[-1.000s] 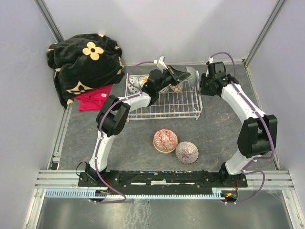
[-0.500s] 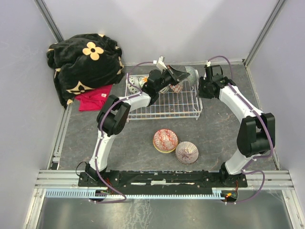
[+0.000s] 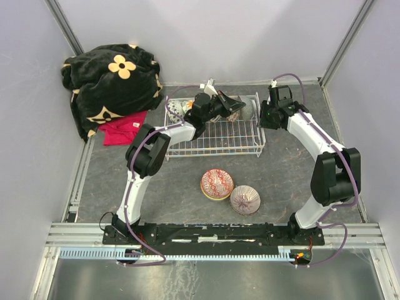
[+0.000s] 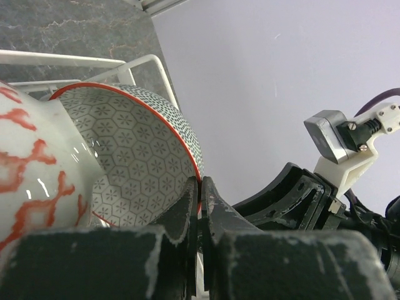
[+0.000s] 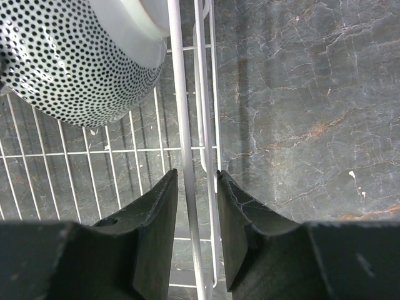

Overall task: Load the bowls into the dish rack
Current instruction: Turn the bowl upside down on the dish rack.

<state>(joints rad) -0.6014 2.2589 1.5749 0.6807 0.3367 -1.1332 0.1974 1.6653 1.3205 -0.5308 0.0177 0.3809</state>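
Several bowls are sitting along the far side of the dish rack point(image 3: 206, 134), which is lying toward the far edge of the surface point(image 3: 287, 169), about midway between its left and right edges. I am seeing one bowl in the rack's far left corner point(image 3: 181, 107). At the far right, a bowl with a grey hexagon pattern and a red rim point(image 4: 144, 162) is tilting against a white bowl with red marks point(image 4: 31, 169). The hexagon bowl's black-dotted white outside point(image 5: 69, 62) is showing just inside the rack's right wall.

I am watching the left gripper point(image 4: 200, 181) reaching over the rack with its fingers pressed fully together, their tips meeting the red rim of the hexagon bowl. I cannot tell whether any of that rim is pinched between them.

The right gripper point(image 5: 197, 172) is hanging over the rack's right wall, its fingers standing partway apart with the wall's wires running between them. I cannot tell whether they are clamping the wires.

Two more bowls are lying outside the rack, nearer the near edge: a pink-red patterned one point(image 3: 217, 184) and a purple-white one point(image 3: 245, 199), just beside each other.

Further out, a black flowered blanket point(image 3: 112, 78) is filling the far left corner, with a red cloth point(image 3: 122, 130) lying beside it.
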